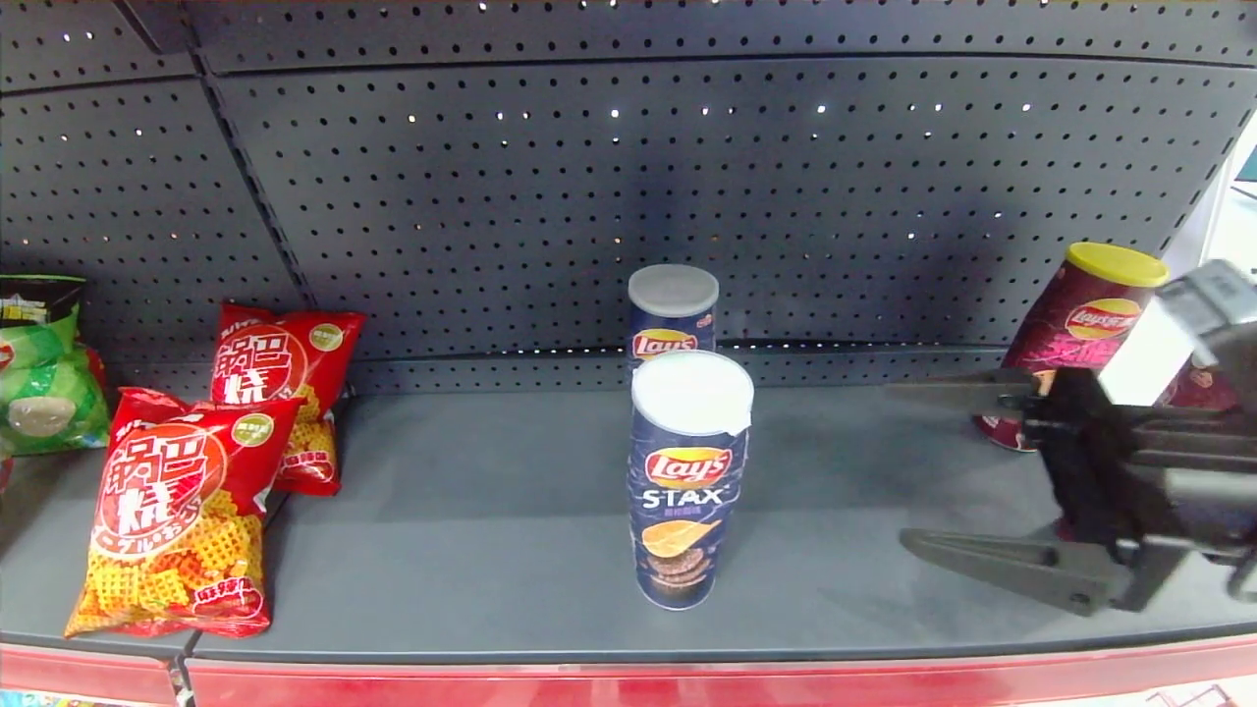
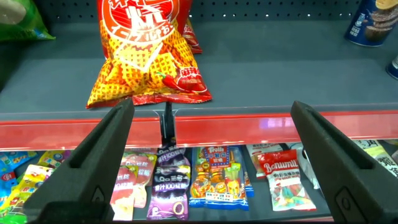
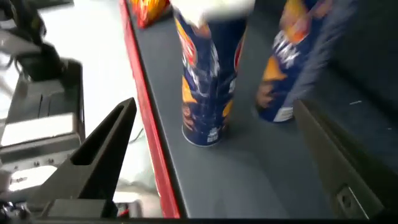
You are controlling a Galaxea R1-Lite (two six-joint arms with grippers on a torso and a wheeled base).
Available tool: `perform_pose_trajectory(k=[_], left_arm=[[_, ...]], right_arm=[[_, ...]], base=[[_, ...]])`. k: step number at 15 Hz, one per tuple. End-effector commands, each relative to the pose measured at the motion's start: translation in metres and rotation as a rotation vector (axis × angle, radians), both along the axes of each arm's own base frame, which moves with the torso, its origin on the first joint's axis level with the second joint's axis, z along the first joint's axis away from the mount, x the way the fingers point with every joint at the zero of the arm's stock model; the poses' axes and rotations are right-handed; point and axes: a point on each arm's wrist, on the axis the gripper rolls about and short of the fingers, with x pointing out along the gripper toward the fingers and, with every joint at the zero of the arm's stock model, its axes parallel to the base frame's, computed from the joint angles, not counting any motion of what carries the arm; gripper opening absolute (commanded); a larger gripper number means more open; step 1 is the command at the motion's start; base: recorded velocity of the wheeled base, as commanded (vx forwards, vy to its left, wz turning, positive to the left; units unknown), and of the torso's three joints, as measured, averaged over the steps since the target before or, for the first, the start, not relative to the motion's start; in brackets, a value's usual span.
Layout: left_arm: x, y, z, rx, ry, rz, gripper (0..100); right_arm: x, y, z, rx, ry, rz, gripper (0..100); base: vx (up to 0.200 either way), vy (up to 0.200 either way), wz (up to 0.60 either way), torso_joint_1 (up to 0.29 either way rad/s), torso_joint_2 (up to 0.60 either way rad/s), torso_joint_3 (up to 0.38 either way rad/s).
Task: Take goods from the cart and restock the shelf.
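A blue can [image 1: 687, 491] stands upright in the middle of the shelf [image 1: 471, 530], and a second can [image 1: 673, 316] stands just behind it. The right gripper [image 1: 896, 463] is to their right, jaws open and empty. The left gripper [image 2: 212, 104], jaws also open, is before the shelf edge.

A dark grey pegboard [image 1: 687, 196] makes the back wall, with small holes in even rows. Light comes through some of them as bright dots (mostly in a band high up). A slanting seam [image 1: 250, 177] on the left splits the pegboard into two panels. Below lies the shelf [image 1: 471, 530], a flat matt grey board with soft shadow toward the back. A red strip [image 1: 687, 682] runs along its front edge. Past the pegboard's right end is a bright white patch [image 1: 1232, 231]; what it is cannot be told. Pale floor [image 3: 87, 31] lies outside the strip
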Motion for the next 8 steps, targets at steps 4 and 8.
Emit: perform_pose_trajectory(k=[4,8], left_arm=[[0.0,0.0,0.0,-0.001,0.001,0.0,100],[0.0,0.0,0.0,-0.001,0.001,-0.002,100]], right_arm=[[-0.168,-0.069,0.017,0.418,-0.282,-0.238,100],[-0.2,-0.086,-0.043,0.646,-0.384,-0.783,100]], base=[[0.0,0.0,0.0,0.0,0.0,0.0],[0.0,0.0,0.0,0.0,0.0,0.0]])
